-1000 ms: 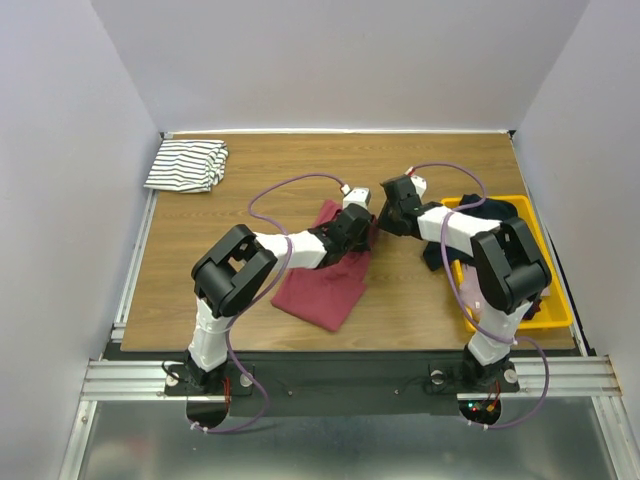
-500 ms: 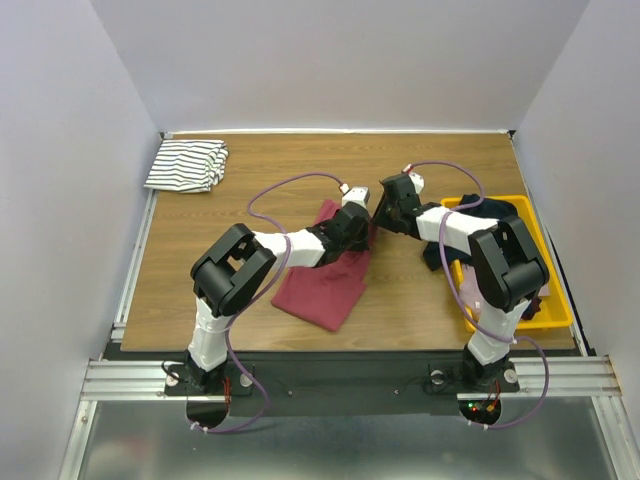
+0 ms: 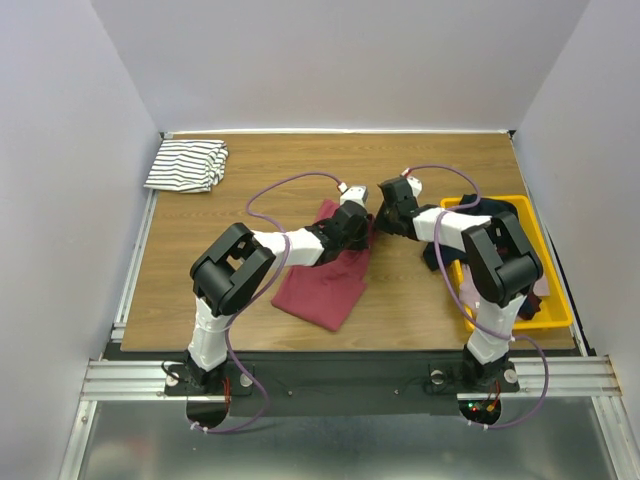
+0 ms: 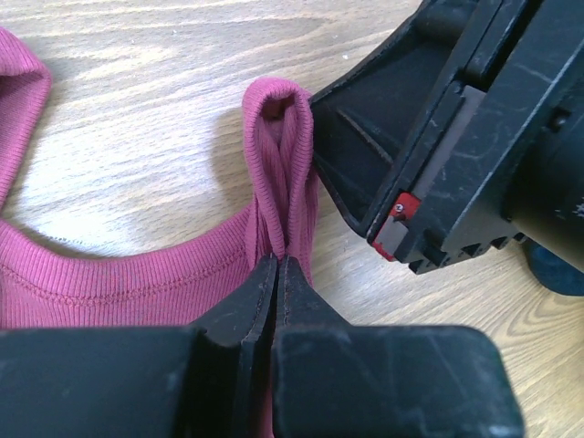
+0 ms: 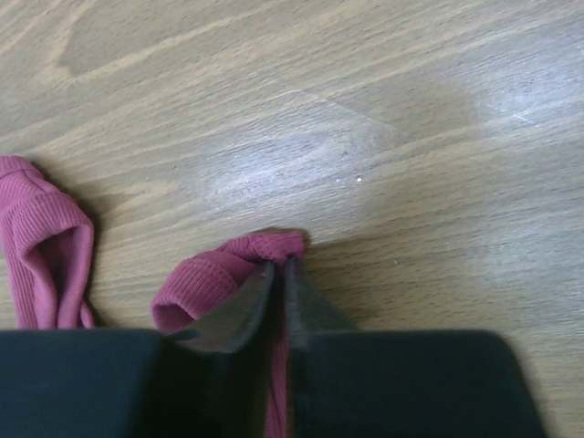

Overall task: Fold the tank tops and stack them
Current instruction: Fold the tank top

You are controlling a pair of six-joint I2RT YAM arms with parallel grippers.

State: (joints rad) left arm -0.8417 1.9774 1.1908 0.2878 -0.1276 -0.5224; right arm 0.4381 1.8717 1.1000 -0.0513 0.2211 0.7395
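The left gripper [image 4: 276, 274] is pinched shut on a strap loop of the red top [image 3: 325, 285]. The right gripper [image 5: 278, 274], just beside it, also pinches red strap cloth. The striped top [image 3: 186, 165] lies folded at the far-left corner.

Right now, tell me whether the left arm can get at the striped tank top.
Probably, though not freely: bare table lies between it and the striped tank top, but the left gripper is shut on the red tank top by its strap and would have to let go first.
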